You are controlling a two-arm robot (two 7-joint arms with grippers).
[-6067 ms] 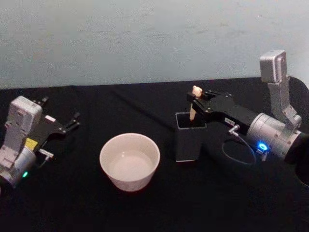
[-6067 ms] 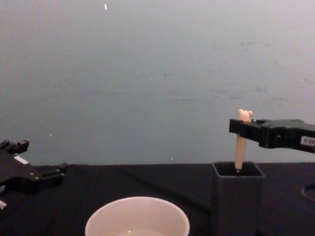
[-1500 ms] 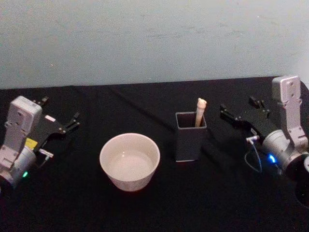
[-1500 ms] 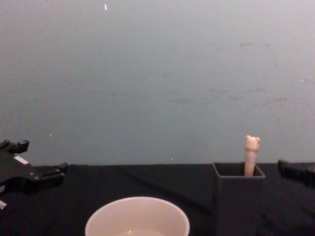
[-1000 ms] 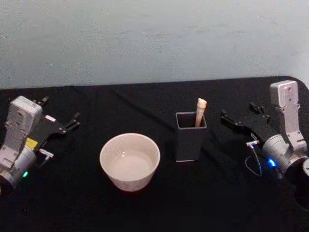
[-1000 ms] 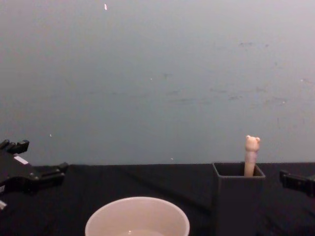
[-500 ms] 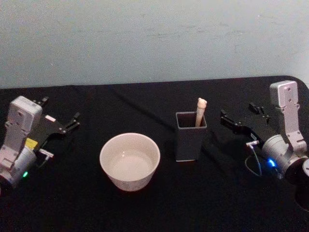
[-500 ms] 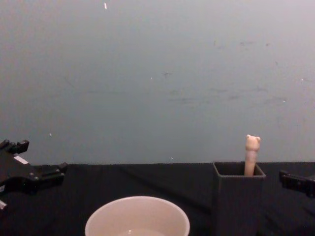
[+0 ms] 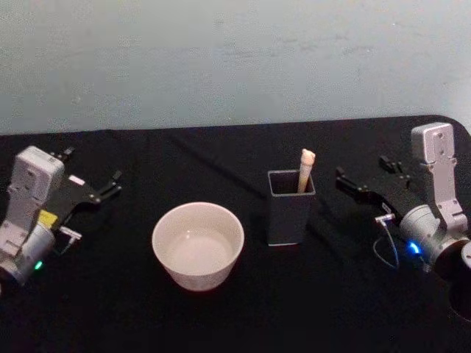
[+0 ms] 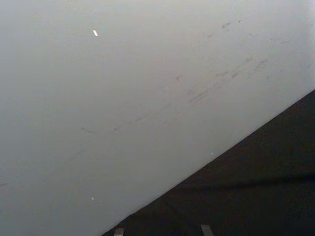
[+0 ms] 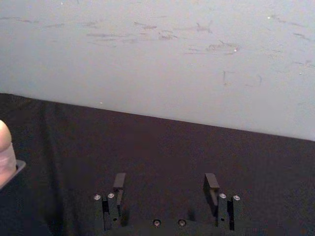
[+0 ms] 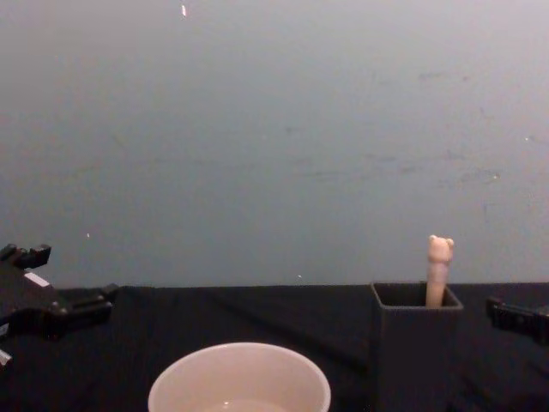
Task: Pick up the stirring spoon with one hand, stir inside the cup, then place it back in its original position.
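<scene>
1. Covering the table (image 9: 243, 316), a matte black cloth offers little contrast to the dark grey square holder (image 9: 290, 209).
2. The cup (image 9: 197, 245), round, smooth and cream-white, sits left of the holder, well apart.
3. The right gripper (image 9: 369, 180) hangs beside the holder, fingers spread wide, empty; any sideways sweep could topple the holder.
4. The left gripper (image 9: 94, 189) sits parked at far left, fingers parted.
5. The stirring spoon (image 9: 305, 169) leans inside the holder, its beige bear head above the rim.

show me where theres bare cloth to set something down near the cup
Bare black cloth lies between the cup and the left gripper, along the near edge in front of the cup, and behind it toward the wall. It is tighter between the cup and the holder, and between the holder and the open right gripper.
</scene>
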